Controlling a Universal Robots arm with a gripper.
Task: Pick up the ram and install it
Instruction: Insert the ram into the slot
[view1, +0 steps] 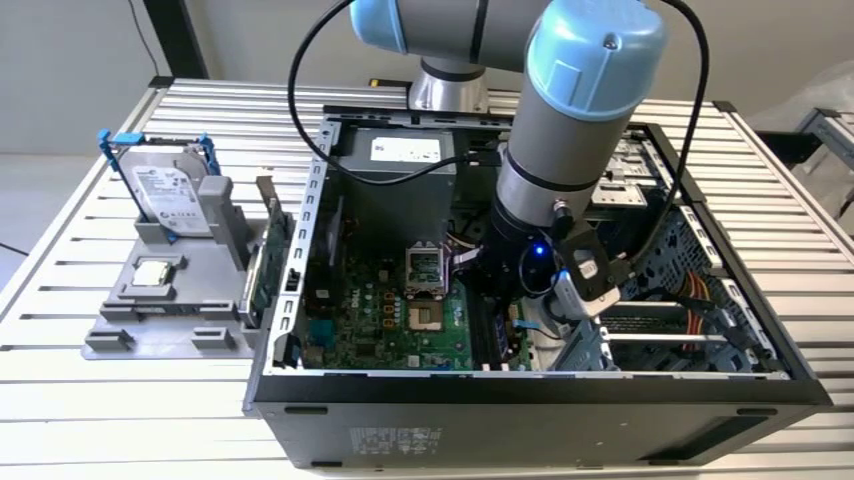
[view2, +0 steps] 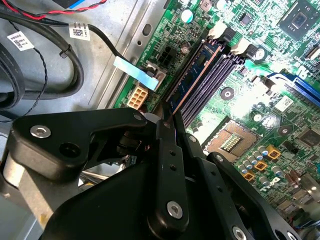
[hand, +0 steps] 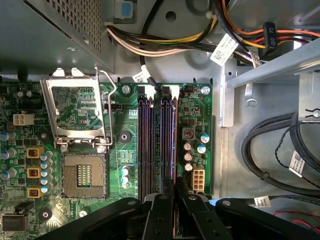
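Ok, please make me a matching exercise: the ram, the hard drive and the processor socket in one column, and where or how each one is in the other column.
Things:
1. ram
2. hard drive
3. processor socket

Place or state:
a. lid raised, nothing in it
b. upright in the grey holder, outside the case
c. in a memory slot on the motherboard

Pairs: 1-c, 2-b, 3-a

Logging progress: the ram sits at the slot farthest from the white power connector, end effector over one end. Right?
No: in the second wrist view the ram sits at the slot nearest the white power connector, end effector over one end.
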